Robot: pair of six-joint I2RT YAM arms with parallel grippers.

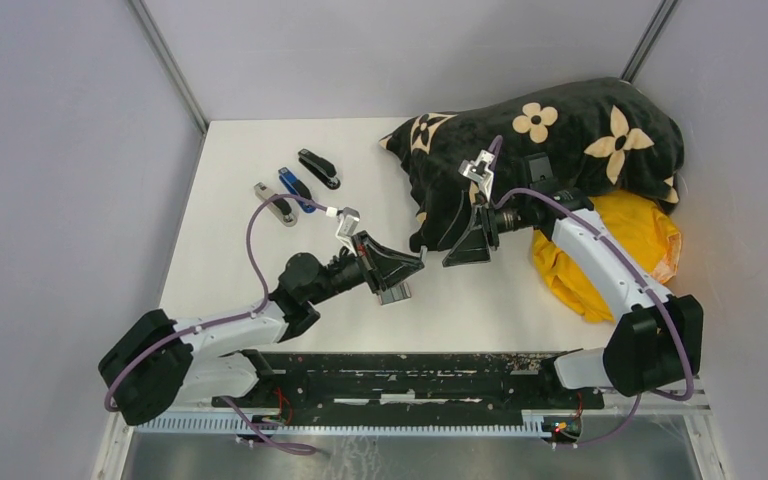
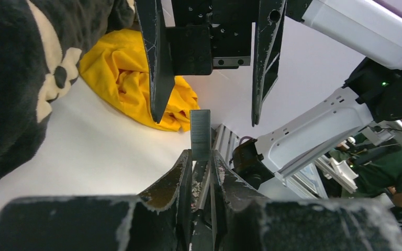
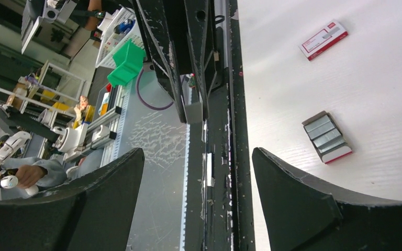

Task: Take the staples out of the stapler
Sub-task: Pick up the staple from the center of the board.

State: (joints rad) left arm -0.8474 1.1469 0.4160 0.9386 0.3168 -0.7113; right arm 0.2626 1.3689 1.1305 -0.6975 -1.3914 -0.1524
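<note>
From above, the left pincer [image 1: 406, 268] reaches toward the middle of the table and the right pincer [image 1: 463, 252] faces it, tips near each other. The strip of staples is too small to make out here. Well behind the left pincer, past its wrist, lie a grey stapler [image 1: 276, 204], a blue stapler [image 1: 296, 184] and a black stapler [image 1: 319, 168]. A flowered black blanket [image 1: 560, 140] sits just behind the right pincer, with a yellow cloth [image 1: 630, 240] beside that arm.

In the left wrist view, the left pincer [image 2: 201, 155] stands narrow, its jaws clamped on a grey strip of staples [image 2: 200, 130] that sticks out straight ahead of the tips. The right pincer's fingers [image 2: 157, 68] hang opposite, spread wide, one on each side of the strip's far end and clear of it. The yellow cloth [image 2: 125, 73] lies ahead to the left, the blanket [image 2: 15, 83] nearer on that side.

In the right wrist view, the right pincer [image 3: 198, 154] is wide, nothing between its jaws. Straight ahead, the left pincer's fingers [image 3: 170, 78] pinch the strip [image 3: 193, 111], whose end pokes toward the camera. To the right of the pincer, on the table [image 3: 293, 78], rests a tray of grey staple strips [image 3: 327, 137], and farther ahead a white-and-red box [image 3: 323, 39].
</note>
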